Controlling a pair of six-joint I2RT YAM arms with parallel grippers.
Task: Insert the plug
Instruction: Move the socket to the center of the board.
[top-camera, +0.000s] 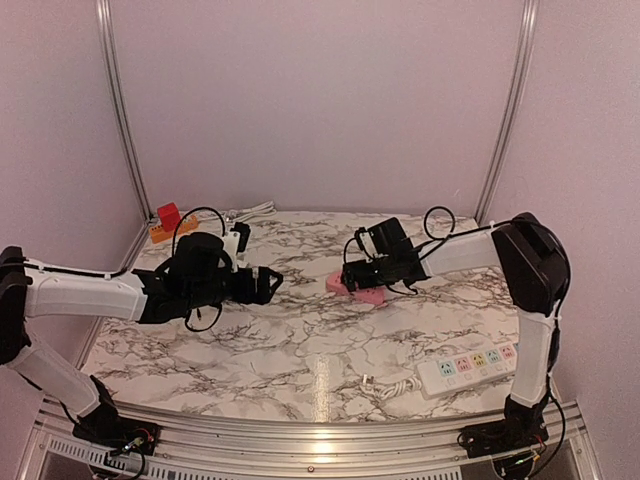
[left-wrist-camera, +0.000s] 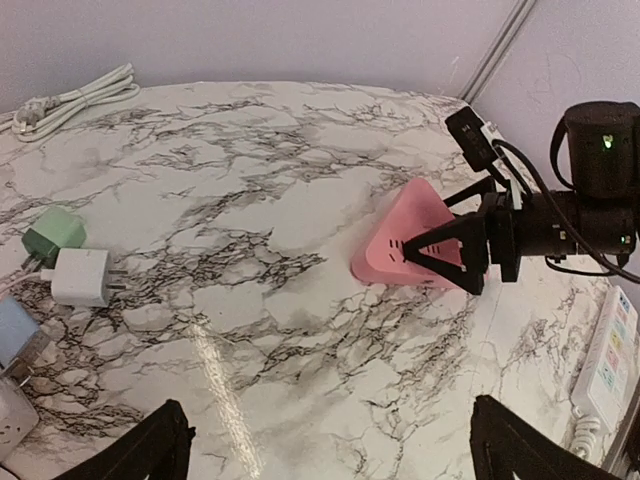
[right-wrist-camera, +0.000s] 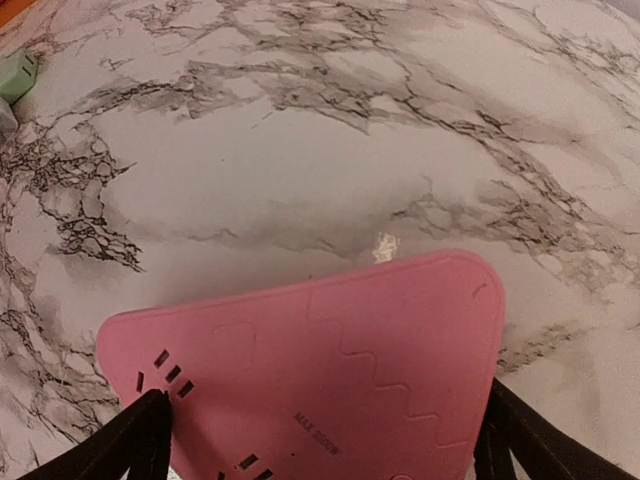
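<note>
The pink block (right-wrist-camera: 320, 370) runs off the bottom edge of the right wrist view, and its small print is blurred. From above, the right jaws hide most of it. In the left wrist view the strip (left-wrist-camera: 612, 345) is cut by the right edge and a blue item (left-wrist-camera: 12, 335) by the left. The left jaws show only as dark stubs at the bottom.

Soft pinkish light from above — a glare streak on the marble tabletop (top-camera: 300, 340), shadows faint.

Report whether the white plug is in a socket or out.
Out: the white plug lies on its side on the marble table, its prongs bare and pointing at no socket.
</note>
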